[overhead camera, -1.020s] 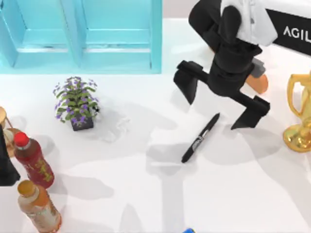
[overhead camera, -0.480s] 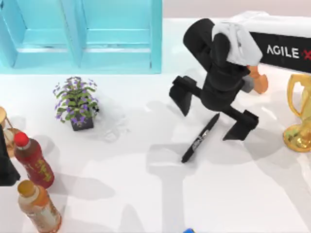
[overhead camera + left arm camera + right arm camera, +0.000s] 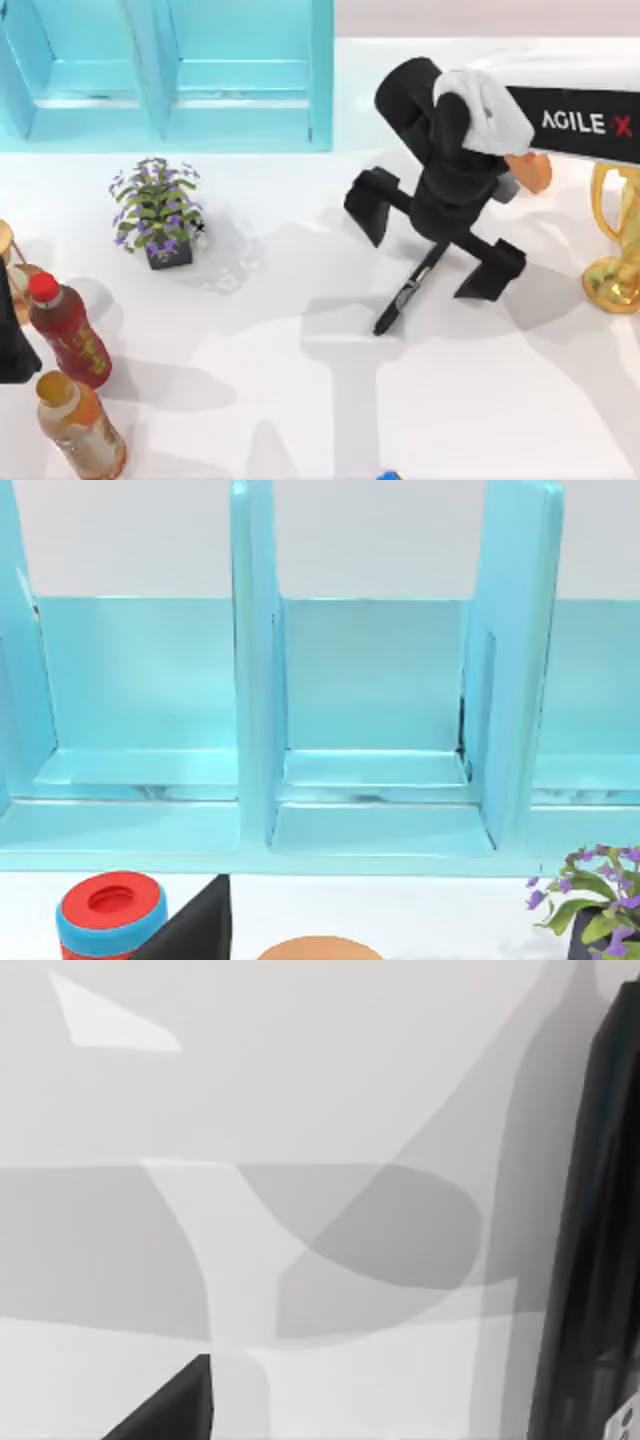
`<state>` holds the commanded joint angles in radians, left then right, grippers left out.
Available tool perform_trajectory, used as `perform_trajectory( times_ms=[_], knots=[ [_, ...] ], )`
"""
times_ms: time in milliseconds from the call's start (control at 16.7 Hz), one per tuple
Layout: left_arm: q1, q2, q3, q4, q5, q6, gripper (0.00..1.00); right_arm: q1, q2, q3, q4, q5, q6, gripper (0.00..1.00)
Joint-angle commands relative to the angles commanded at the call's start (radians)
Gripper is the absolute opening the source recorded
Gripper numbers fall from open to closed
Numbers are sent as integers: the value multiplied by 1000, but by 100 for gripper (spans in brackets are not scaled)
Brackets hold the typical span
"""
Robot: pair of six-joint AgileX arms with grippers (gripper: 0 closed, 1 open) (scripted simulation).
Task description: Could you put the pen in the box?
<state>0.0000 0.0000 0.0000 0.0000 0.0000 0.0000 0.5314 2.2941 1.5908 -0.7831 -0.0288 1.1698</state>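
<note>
Top view: right gripper (image 3: 435,242), fingers spread wide, straddles the upper end of the pen (image 3: 408,292), which lies on the table (image 3: 300,400) below-right of the box (image 3: 320,80). An off-centre closure could roll it away. Left gripper (image 3: 15,350) sits parked at the left edge.

The right arm (image 3: 580,120) is a white boxy link with a black panel along its side carrying white "AGILE X" lettering, the X in red. Toward the wrist it turns into rounded matte-black housings wrapped by a white shell, with a small orange piece tucked just behind them. The right gripper (image 3: 435,245) is all matte black, its two blocky, angular fingers (image 3: 372,203) set on a slim black cross-bar.
</note>
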Motion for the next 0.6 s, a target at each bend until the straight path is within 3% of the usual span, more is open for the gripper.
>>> perform_trajectory(
  times_ms=[600],
  knots=[
    [0,0,0,0,0,0,100,0,0,0,0,0,0,25]
  ],
)
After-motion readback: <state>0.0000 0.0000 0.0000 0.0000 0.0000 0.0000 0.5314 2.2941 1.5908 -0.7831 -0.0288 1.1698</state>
